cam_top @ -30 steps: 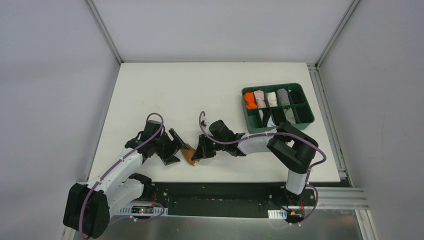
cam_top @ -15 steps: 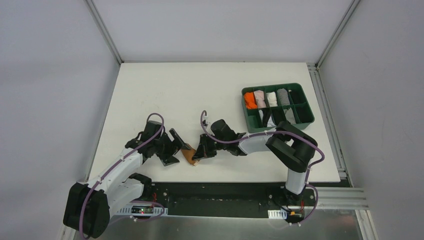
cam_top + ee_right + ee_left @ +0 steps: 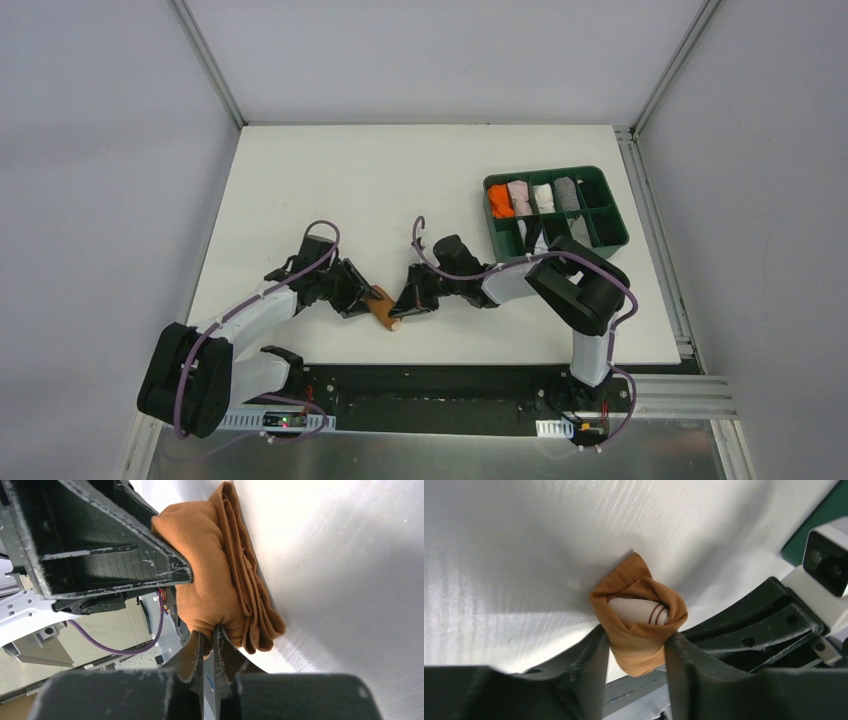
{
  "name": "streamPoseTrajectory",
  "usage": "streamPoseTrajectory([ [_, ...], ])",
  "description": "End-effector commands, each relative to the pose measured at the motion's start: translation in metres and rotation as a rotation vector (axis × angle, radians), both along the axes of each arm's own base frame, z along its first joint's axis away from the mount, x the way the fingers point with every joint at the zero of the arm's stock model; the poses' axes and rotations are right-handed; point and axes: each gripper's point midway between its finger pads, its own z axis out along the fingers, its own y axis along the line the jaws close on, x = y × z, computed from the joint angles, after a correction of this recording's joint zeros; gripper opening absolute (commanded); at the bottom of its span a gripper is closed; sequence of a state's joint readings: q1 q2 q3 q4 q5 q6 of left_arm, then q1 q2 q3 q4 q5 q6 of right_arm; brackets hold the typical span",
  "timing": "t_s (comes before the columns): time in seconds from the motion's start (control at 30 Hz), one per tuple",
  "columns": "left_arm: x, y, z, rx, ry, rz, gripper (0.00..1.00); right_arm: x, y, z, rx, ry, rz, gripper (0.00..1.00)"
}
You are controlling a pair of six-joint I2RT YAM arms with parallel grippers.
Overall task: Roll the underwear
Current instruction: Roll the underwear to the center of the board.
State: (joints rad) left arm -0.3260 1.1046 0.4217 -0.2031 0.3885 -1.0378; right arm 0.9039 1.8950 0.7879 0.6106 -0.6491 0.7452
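The underwear (image 3: pixel 383 309) is a small tan-brown bundle near the table's front edge, between my two grippers. In the left wrist view it (image 3: pixel 639 630) is rolled up with the pale waistband showing inside the folds. My left gripper (image 3: pixel 636 652) is shut on it, one finger pressing each side; it comes in from the left in the top view (image 3: pixel 362 301). In the right wrist view my right gripper (image 3: pixel 207 639) is shut, pinching a fold at the end of the underwear (image 3: pixel 210 575). It comes in from the right in the top view (image 3: pixel 402 305).
A green tray (image 3: pixel 540 175) with several rolled garments, orange, pink, white, grey and black, stands at the right of the white table (image 3: pixel 400 180). The table's front edge lies just in front of the bundle. Both arms stretch low across the near table.
My left gripper has closed around the underwear, which is now a tighter roll. My right gripper has shifted slightly right, still holding the cloth.
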Motion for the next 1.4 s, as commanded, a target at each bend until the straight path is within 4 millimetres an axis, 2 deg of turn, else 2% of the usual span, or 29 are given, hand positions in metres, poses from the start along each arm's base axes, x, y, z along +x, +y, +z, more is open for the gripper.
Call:
streamPoseTrajectory([
  [0.0, -0.002, 0.006, -0.016, 0.056, 0.061, 0.003, 0.32, -0.008, -0.013, -0.014, -0.074, 0.058, 0.009, 0.11],
  [0.07, -0.006, 0.007, -0.021, 0.065, 0.099, 0.006, 0.17, -0.006, -0.018, -0.01, -0.112, 0.024, -0.001, 0.28],
  [0.13, -0.01, 0.01, -0.026, 0.078, 0.13, 0.013, 0.0, -0.004, -0.025, -0.006, -0.164, -0.038, -0.012, 0.37],
  [0.3, -0.016, 0.009, -0.03, 0.079, 0.163, -0.006, 0.0, 0.005, -0.045, 0.027, -0.263, -0.276, -0.053, 0.54],
  [0.43, -0.017, 0.007, -0.03, 0.073, 0.18, -0.018, 0.0, 0.017, -0.058, 0.046, -0.403, -0.537, -0.084, 0.57],
  [0.53, -0.017, 0.006, -0.029, 0.068, 0.184, -0.024, 0.0, 0.018, -0.055, 0.059, -0.494, -0.741, -0.05, 0.58],
  [0.67, -0.017, 0.005, -0.027, 0.067, 0.185, -0.034, 0.0, 0.007, -0.035, 0.067, -0.575, -0.986, 0.049, 0.61],
  [0.87, -0.02, 0.006, -0.025, 0.073, 0.199, -0.042, 0.0, -0.005, -0.005, 0.062, -0.665, -1.255, 0.159, 0.66],
  [0.97, -0.021, 0.006, -0.024, 0.078, 0.205, -0.043, 0.0, -0.013, 0.007, 0.056, -0.668, -1.319, 0.201, 0.66],
  [1.1, -0.022, 0.007, -0.023, 0.082, 0.212, -0.044, 0.0, -0.011, 0.014, 0.048, -0.693, -1.343, 0.22, 0.65],
  [1.37, -0.023, 0.008, -0.023, 0.088, 0.221, -0.041, 0.0, -0.01, 0.026, 0.044, -0.696, -1.36, 0.233, 0.65],
])
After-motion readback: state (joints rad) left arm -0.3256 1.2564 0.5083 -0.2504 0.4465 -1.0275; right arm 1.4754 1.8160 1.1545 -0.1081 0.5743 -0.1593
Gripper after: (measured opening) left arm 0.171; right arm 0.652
